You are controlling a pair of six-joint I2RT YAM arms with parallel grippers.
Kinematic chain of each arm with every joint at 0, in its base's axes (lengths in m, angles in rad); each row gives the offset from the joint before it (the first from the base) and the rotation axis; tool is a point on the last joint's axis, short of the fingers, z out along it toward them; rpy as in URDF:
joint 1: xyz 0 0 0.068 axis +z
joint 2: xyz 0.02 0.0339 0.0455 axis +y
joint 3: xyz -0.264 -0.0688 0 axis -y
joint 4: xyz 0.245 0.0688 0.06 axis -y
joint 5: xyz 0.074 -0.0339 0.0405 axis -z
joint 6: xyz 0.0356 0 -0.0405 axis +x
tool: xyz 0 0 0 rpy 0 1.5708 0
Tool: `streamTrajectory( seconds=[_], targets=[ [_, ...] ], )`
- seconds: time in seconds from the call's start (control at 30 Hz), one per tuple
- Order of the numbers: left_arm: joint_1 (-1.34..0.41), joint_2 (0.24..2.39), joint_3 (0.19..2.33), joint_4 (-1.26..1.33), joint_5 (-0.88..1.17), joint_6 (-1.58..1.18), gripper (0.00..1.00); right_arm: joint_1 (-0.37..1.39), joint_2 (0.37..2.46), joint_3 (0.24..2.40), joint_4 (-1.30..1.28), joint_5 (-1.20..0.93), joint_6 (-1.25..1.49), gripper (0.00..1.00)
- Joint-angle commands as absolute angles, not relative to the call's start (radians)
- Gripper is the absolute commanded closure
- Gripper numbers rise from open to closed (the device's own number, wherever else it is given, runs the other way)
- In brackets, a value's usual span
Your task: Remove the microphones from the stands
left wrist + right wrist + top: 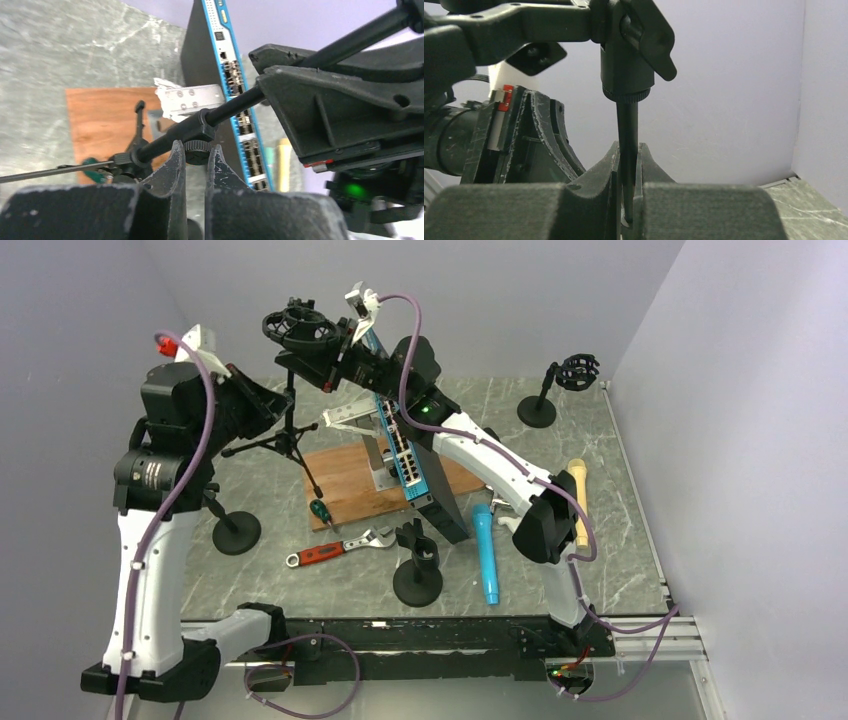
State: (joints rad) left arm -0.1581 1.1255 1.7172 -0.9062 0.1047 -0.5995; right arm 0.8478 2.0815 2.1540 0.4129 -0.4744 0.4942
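Observation:
A black tripod stand rises at the back left, with a ring-shaped shock mount on top; I see no microphone inside the ring. My left gripper is shut on the knurled knob under the stand's pole clamp. My right gripper is shut on the thin upper rod just below the mount's swivel joint. In the top view both grippers meet at the stand, the left gripper low and the right gripper high. A blue microphone and a cream one lie on the table.
A blue-edged network switch leans over a wooden board. A red-handled wrench and a green screwdriver lie in front. Round-base stands are at the left, centre front and back right.

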Motion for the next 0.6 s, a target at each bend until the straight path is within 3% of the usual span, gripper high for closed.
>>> streamTrajectory(
  seconds=[0.0,0.13,0.33,0.4,0.47,0.57],
  targets=[
    [-0.128,1.000,1.641,-0.728,0.250,-0.958,1.00,0.848,2.037,2.163,0.533,-0.469,0.512,1.00],
    [-0.093,0.898,1.488,-0.545,0.293,-1.212,1.00,0.849,2.035,2.166,0.537,-0.476,0.516,1.00],
    [-0.085,0.858,1.392,-0.497,0.286,-1.320,0.97,0.849,2.014,2.145,0.546,-0.480,0.517,1.00],
    [-0.084,0.830,1.334,-0.458,0.290,-1.362,0.83,0.850,2.005,2.133,0.552,-0.480,0.515,1.00],
    [-0.082,0.805,1.284,-0.420,0.291,-1.393,0.58,0.848,1.999,2.124,0.554,-0.480,0.515,1.00],
    [-0.080,0.778,1.278,-0.417,0.277,-1.379,0.32,0.849,1.997,2.124,0.553,-0.482,0.512,1.00]
  ],
)
